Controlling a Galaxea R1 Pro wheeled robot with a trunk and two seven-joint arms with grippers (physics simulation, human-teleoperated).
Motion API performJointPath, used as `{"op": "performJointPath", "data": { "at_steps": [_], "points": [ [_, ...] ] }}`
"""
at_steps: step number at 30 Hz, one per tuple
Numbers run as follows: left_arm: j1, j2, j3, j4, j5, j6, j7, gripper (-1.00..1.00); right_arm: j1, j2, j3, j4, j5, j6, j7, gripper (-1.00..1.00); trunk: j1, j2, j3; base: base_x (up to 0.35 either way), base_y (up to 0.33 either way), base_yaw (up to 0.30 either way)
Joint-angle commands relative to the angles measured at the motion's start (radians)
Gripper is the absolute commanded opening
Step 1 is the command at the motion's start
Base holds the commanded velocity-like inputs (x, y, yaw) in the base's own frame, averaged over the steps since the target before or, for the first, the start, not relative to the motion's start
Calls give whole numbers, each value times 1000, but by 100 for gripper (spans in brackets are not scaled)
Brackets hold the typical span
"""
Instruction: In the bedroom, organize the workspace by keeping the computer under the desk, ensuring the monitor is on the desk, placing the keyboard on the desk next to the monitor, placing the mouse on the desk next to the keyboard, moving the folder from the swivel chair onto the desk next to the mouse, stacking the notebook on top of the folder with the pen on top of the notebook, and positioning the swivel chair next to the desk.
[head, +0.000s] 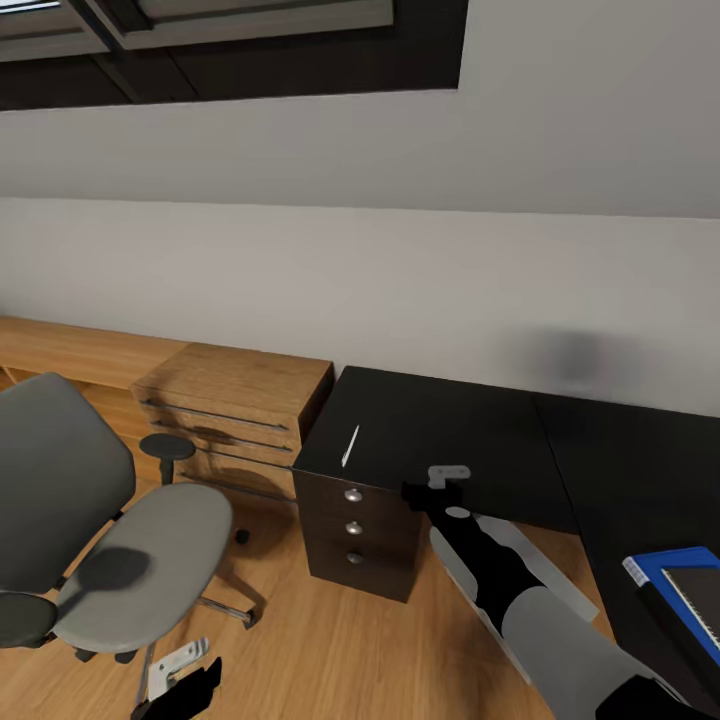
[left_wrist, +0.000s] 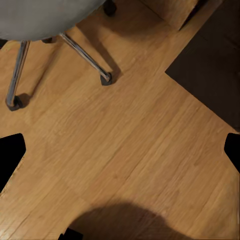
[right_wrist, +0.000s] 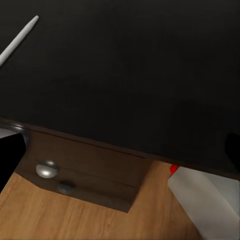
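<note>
The desk (head: 470, 440) runs black-topped along the wall, with its dark drawer unit (head: 355, 530) under the end nearest the wooden dresser (head: 235, 400). The pen (head: 350, 446) lies on the desk top above the drawers, near that end and close to the front edge. The right gripper (head: 440, 490) reaches in at the desk's front edge, just beside the drawer unit and short of the pen; in the head view its fingers are too small to judge. The right wrist view shows what the head view does not: the dark fingertips sit wide apart at the frame's sides with nothing between them, so it is released, and the pen (right_wrist: 19, 39) lies beyond them on the black top.

At the desk's other arm, the blue folder (head: 668, 585) lies on the top with the dark notebook (head: 702, 592) on it.

The chair (head: 110, 540) stands on the wood floor (head: 330, 650), in front of the dresser.

The left gripper (head: 185, 690) hangs low beside the chair. Its wrist view adds the chair's chrome legs and casters (left_wrist: 106, 77) over bare floor, fingertips spread and empty.
</note>
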Motion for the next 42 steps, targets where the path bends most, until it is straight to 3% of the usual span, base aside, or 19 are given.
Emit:
{"op": "performJointPath", "data": {
  "at_steps": [1, 5, 9, 15, 28, 37, 42],
  "points": [
    [0, -1, 1, -23, 10, 8, 4, 100, 0, -1, 6, -2, -7, 4, -8, 100, 0, -1, -1, 0, 0, 9],
    [0, -1, 0, -101, 9, 38, 4, 100, 12, -1, 6, -2, -7, 4, -8, 100, 0, -1, -2, 36, 0, 5],
    [0, -2, -2, -194, 9, 135, 4, 100, 17, -1, 6, -1, -7, 4, -7, 100, 0, -1, -2, 198, 0, 1],
    [0, -5, 0, -268, 12, 212, 4, 100, 20, -1, 6, -1, -7, 4, -6, 100, 0, -1, -2, 298, 0, 0],
    [0, -7, 4, -200, 16, 222, 3, 100, 34, 0, 7, -1, -7, 2, 3, 100, 0, -1, -2, 247, 84, 0],
    [0, -7, 5, -162, 15, 221, 3, 100, 37, 2, 8, -2, -7, 3, 59, 100, 0, -1, -2, 33, 21, 0],
    [0, -7, 5, -155, 14, 220, 4, 100, 39, 26, 8, -5, -8, 7, 65, 100, 0, -1, -2, 3, 2, 14]
  ]
}}
